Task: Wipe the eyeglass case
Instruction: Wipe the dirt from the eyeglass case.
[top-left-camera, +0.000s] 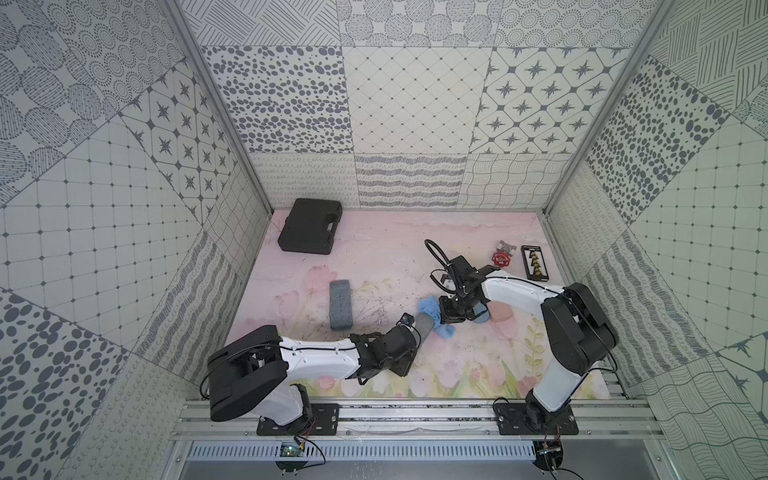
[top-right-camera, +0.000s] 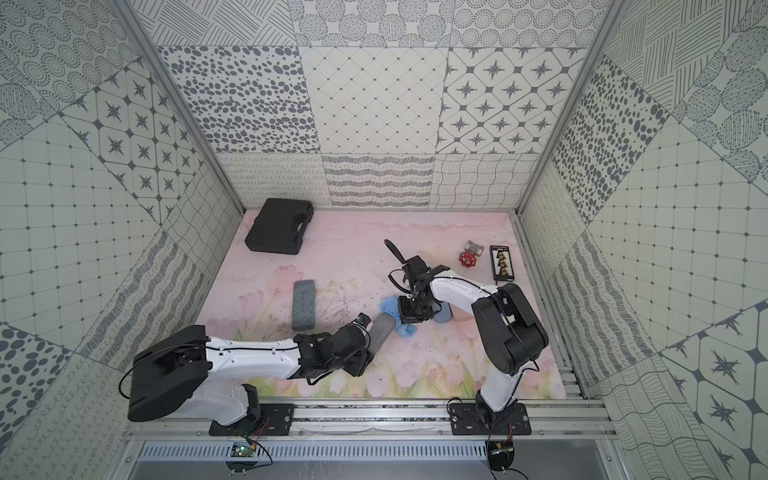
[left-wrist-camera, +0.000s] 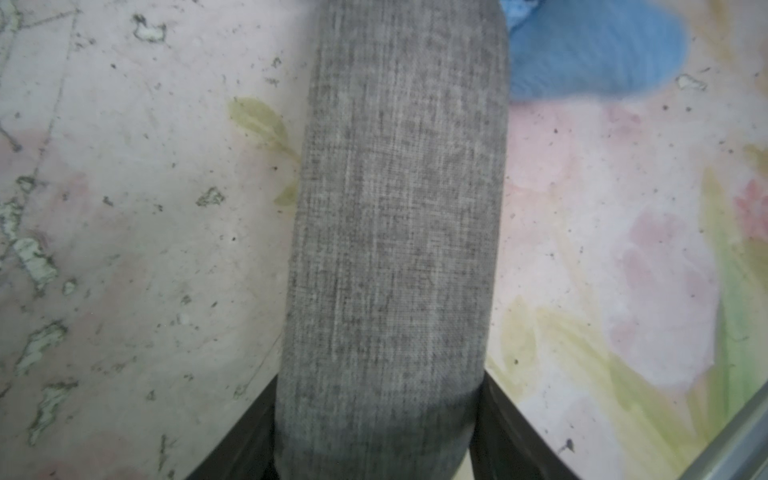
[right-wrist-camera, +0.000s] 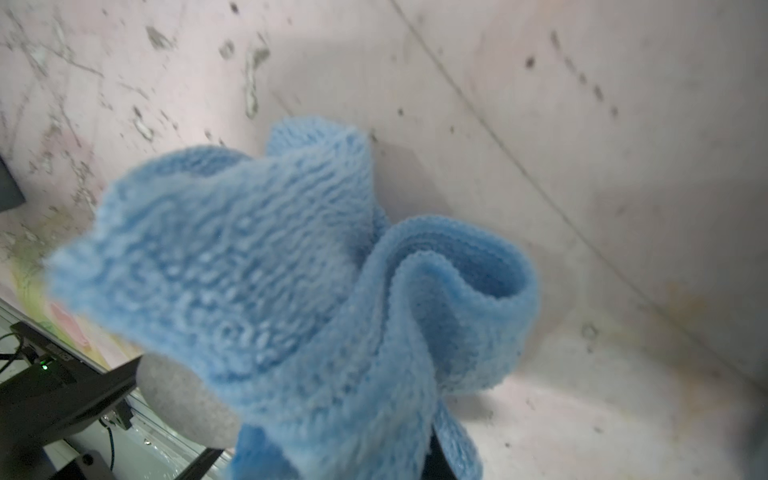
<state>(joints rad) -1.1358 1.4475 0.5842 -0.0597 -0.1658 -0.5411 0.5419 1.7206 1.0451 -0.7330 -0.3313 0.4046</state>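
The left jaws are squeezing one end of the eyeglass case (left-wrist-camera: 395, 228). They are holding it out over the counter (top-left-camera: 374, 257), near the front middle. The right jaws are pinching together on a bunch of blue cloth (right-wrist-camera: 291, 270). The far tip of the case is sitting right by the cloth, and I cannot tell if they are touching.

To wipe well, I think the right arm should be pressing the cloth softly on the case and sliding along its long side. The left jaws should be gripping firmly so the case is not twisting or slipping out. Turning the case would let the cloth reach all round.

The case is looking long and round-ended, with rough grey woven fabric. The cloth is fluffy and floppy, folding into soft waves. The counter is showing pink flowers, scratches and dark specks.
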